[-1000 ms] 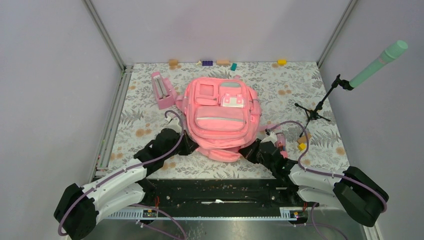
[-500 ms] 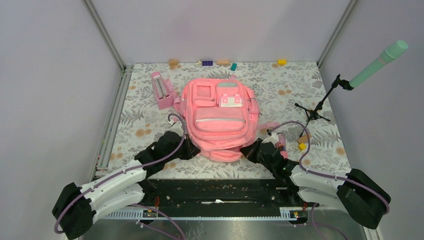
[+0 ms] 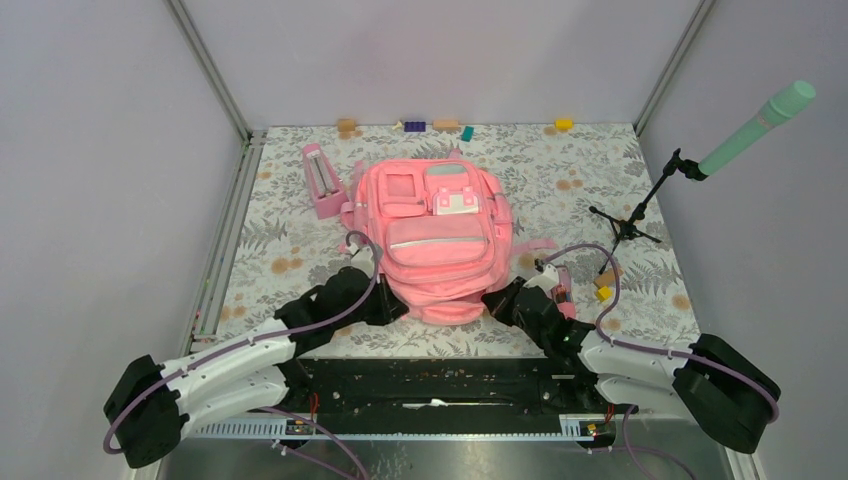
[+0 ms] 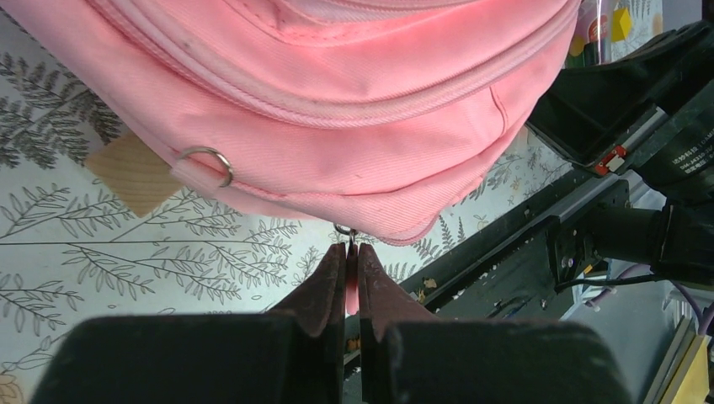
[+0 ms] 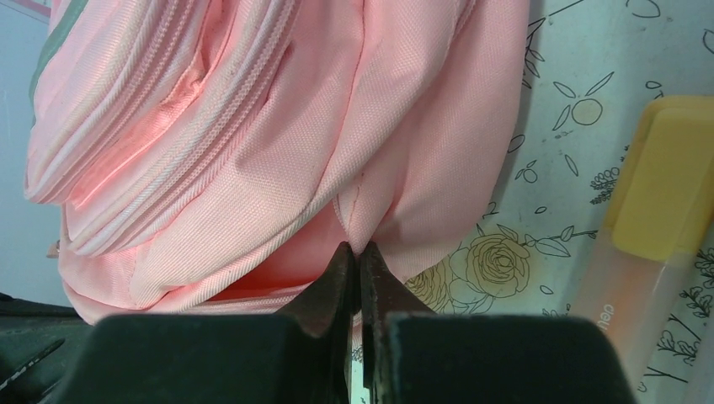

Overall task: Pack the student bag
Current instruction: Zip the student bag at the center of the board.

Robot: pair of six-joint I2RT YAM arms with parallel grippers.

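the left gripper (image 4: 351,252) is holding its jaws pressed together on a thin tab at the bottom hem of the student bag (image 4: 354,126), just below a small metal loop (image 4: 343,229). the right gripper (image 5: 357,252) is pinching a fold of the bag's fabric where two seams are meeting. judged purpose: both arms are gripping the bag's near lower corners so that the soft body can be steered and squared before any pocket is opened.

ahead of each gripper the bag is lying flat with its front pockets facing up, its woven pink cloth creasing over padded zip ridges. left of the left fingers in its wrist view, a steel d-ring (image 4: 203,162) is hanging from a strap loop, and a plain wooden block (image 4: 135,172) is showing at the bag's edge. right of the right fingers, a translucent pink case (image 5: 623,286) with a matte yellow end is lying on the leaf-printed table cover (image 4: 126,244), apart from the bag.
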